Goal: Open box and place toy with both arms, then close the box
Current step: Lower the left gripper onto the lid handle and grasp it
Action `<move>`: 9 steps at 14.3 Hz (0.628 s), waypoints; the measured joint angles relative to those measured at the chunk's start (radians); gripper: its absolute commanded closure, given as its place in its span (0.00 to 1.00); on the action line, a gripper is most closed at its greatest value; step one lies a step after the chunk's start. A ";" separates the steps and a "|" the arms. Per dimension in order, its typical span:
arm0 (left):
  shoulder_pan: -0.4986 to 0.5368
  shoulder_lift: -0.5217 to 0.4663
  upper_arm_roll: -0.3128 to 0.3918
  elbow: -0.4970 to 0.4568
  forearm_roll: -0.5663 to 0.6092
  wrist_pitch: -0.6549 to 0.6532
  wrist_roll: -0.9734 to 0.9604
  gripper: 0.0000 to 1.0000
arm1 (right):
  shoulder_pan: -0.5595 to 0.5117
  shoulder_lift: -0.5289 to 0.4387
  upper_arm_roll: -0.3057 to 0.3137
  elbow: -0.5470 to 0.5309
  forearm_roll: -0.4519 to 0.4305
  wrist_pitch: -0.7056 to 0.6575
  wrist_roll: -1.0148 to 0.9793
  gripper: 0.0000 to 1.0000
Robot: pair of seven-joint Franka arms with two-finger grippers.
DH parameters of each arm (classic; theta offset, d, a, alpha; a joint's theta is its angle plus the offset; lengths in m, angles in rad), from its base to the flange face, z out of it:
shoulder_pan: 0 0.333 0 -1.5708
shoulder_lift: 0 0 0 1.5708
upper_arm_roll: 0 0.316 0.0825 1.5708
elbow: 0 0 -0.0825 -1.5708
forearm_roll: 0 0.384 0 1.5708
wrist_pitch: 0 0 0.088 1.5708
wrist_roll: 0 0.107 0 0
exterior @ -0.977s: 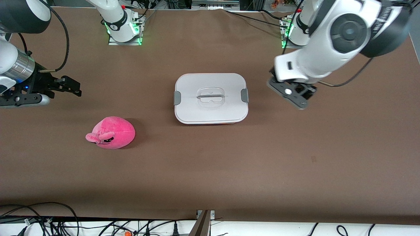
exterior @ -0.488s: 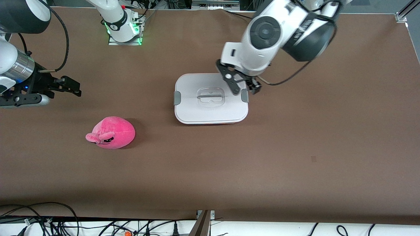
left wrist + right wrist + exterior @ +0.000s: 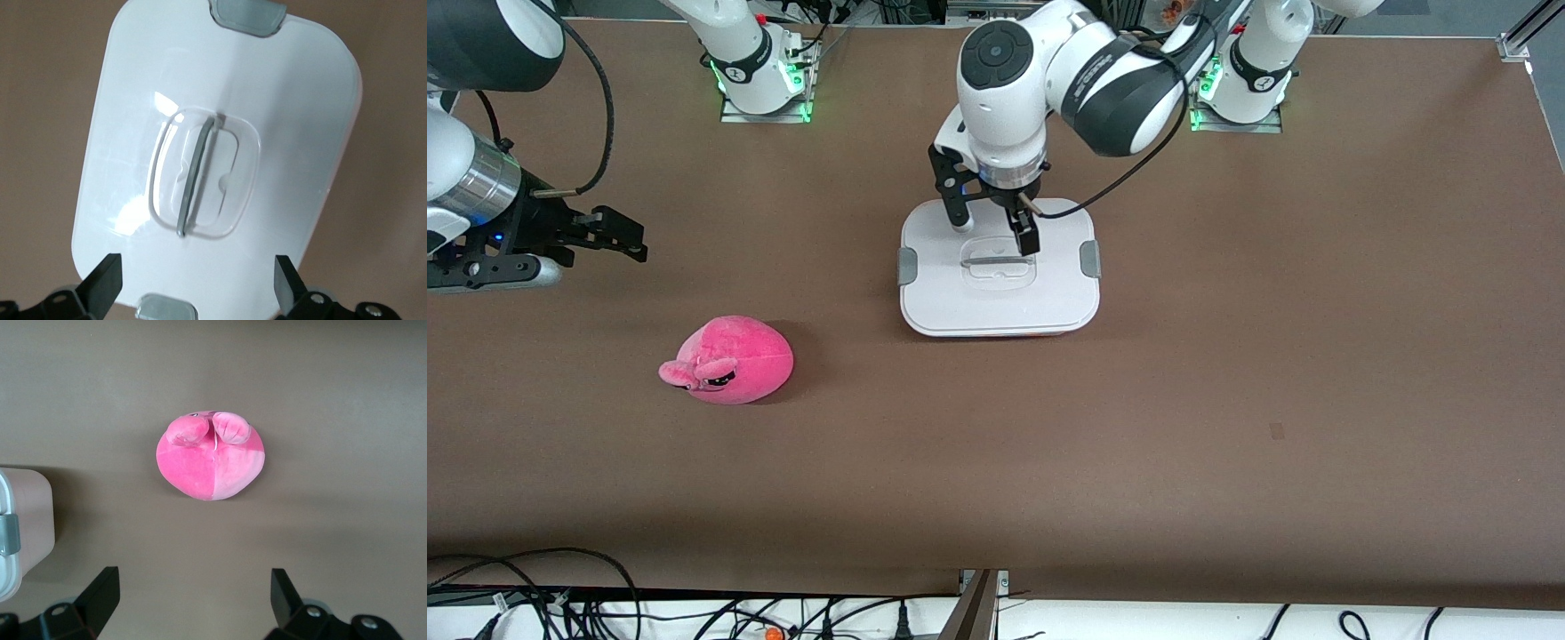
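Box lid on, plush toy outside, both my grippers spread.

My right gripper [image 3: 618, 238] hangs over bare brown tabletop [image 3: 1227, 400], fingers apart, waiting. The soft pink egg-shaped toy [image 3: 729, 360] lies nearer the camera, toward my right arm's end. The rounded box [image 3: 999, 298] sits mid-table, glossy white lid, grey clips [image 3: 1089, 259], clear recessed handle [image 3: 202, 175]. My left gripper [image 3: 993, 227] hangs above that handle, fingers wide.
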 measured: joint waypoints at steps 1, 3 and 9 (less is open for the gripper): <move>-0.004 0.011 0.001 -0.007 0.006 0.025 0.004 0.00 | 0.000 0.000 0.000 0.000 0.000 0.000 0.000 0.00; -0.007 0.029 0.001 -0.014 0.014 0.062 0.011 0.00 | 0.000 0.000 0.000 0.000 0.000 0.000 0.000 0.00; -0.014 0.069 0.001 -0.019 0.042 0.109 0.023 0.00 | 0.000 0.000 0.000 0.000 0.000 0.000 0.000 0.00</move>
